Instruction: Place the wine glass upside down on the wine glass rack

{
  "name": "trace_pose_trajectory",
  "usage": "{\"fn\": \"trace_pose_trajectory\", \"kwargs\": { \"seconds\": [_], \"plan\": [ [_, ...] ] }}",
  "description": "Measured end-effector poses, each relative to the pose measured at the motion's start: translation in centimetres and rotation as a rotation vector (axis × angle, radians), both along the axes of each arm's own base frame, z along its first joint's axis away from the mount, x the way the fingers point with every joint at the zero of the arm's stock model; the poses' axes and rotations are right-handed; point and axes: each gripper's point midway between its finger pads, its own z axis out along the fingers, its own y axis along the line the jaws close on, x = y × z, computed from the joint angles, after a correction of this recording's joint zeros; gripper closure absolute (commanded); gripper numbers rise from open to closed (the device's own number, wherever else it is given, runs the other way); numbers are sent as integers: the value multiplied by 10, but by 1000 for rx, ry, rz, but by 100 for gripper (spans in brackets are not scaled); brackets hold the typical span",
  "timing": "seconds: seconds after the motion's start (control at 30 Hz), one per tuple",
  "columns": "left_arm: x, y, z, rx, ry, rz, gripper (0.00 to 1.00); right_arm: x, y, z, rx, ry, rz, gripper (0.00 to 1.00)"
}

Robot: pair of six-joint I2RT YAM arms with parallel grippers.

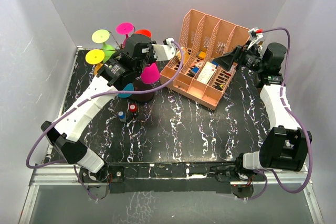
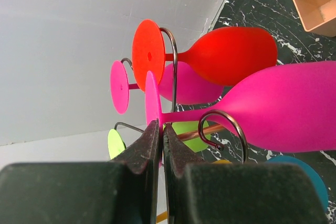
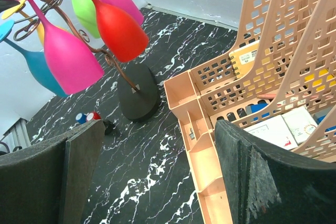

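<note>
peach organiser beside rack (not touching)

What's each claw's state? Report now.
Left claw: closed at the foot of the magenta plastic wine glass; gripping it.
Right claw: open, empty.

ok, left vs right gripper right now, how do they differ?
Left gripper is shut; right gripper is wide open. Left is up at the wine glass rack, tips at the foot of the near pink wine glass; right is by the peach file organiser, holding nothing. Left pinches that foot. Both are the same dark two-finger type.
</note>
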Motion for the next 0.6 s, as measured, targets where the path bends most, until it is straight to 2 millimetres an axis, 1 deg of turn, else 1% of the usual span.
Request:
{"fn": "trace_pose_trajectory", "kwargs": {
  "seconds": [0.33, 0.6],
  "plan": [
    [5, -1, 4, -23, -27, 18, 100, 0, 0, 0, 1, 1, 4, 5],
    [12, 5, -9, 33, -43, 60, 100, 0, 1, 0, 1, 1, 5, 5]
  ]
}}
